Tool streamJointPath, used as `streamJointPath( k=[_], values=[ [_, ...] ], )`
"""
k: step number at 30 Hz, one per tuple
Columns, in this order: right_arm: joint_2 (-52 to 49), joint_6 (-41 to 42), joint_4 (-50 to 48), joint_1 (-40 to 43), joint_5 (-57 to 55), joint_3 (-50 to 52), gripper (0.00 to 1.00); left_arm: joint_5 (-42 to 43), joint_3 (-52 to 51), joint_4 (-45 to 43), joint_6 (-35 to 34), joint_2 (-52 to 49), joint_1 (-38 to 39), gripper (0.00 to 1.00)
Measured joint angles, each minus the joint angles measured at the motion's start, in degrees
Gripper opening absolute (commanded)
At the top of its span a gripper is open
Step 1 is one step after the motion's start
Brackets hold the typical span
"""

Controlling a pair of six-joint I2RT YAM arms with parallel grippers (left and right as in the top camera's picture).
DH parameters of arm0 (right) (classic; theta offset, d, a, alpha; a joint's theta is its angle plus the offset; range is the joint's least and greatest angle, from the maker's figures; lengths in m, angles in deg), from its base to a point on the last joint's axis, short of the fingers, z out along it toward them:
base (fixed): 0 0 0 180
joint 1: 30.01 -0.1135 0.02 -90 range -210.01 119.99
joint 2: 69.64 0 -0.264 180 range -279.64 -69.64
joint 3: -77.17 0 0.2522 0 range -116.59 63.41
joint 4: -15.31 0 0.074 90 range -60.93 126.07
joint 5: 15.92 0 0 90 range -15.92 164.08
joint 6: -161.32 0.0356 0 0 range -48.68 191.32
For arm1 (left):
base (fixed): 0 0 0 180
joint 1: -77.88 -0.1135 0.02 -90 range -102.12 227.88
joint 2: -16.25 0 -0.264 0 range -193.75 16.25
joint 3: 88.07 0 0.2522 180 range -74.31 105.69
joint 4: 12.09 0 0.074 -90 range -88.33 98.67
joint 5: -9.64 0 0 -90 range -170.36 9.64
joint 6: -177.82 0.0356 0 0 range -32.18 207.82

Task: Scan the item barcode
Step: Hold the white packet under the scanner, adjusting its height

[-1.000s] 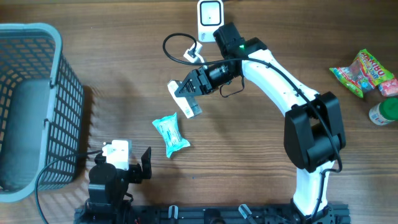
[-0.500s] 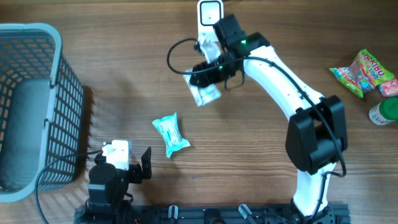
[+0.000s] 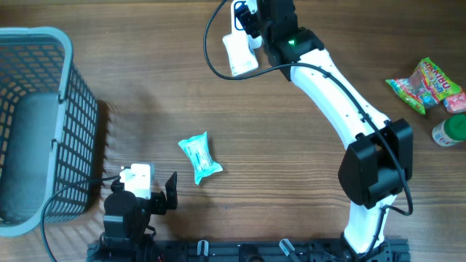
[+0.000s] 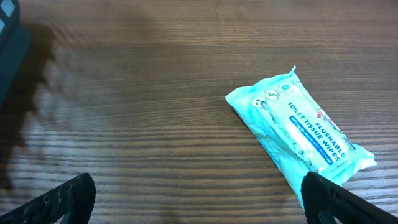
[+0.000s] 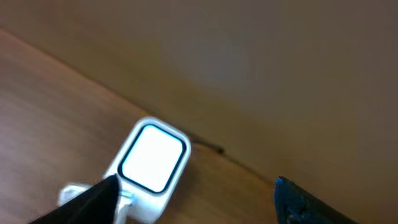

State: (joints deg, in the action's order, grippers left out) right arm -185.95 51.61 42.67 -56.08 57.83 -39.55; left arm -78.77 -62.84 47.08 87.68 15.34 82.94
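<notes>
Since a second ago the white packet has travelled from mid-counter up to 12 o'clock, and my right gripper has been spreading as it went. Now the packet sits at the far edge of the counter, just at 6 o'clock of the scanner, with its long axis running roughly 12 to 6.

Overhead, its top end is tucked right by the right gripper. From the wrist I see both fingers wide apart with nothing between them, only the scanner's bright window low toward 8 o'clock. I judge the packet let go, though I can't tell whether a finger touches it.

Any further move on that packet belongs to the right arm, since the packet lies immediately at 6 o'clock of that gripper. My left gripper is fully open and empty, parked well apart at 7 o'clock, facing the flushable wipes pack.
</notes>
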Motion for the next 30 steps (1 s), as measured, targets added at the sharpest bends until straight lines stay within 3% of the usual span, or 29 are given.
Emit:
streamJointPath(
  k=[4,8,20,30],
  values=[
    [-0.3,1.8,8.4,-0.7,-0.6,-0.1,1.00,0.0,0.0,0.0,0.0,0.0,0.0,1.00],
    [-1.2,7.5,16.6,-2.4,8.0,0.0,1.00,0.0,0.0,0.0,0.0,0.0,0.0,1.00],
    [-16.9,18.6,3.1,-3.0,12.4,0.9,1.00,0.0,0.0,0.0,0.0,0.0,0.0,1.00],
    [-20.3,24.5,-0.4,-3.0,10.5,0.9,1.00,0.0,0.0,0.0,0.0,0.0,0.0,1.00]
  ],
)
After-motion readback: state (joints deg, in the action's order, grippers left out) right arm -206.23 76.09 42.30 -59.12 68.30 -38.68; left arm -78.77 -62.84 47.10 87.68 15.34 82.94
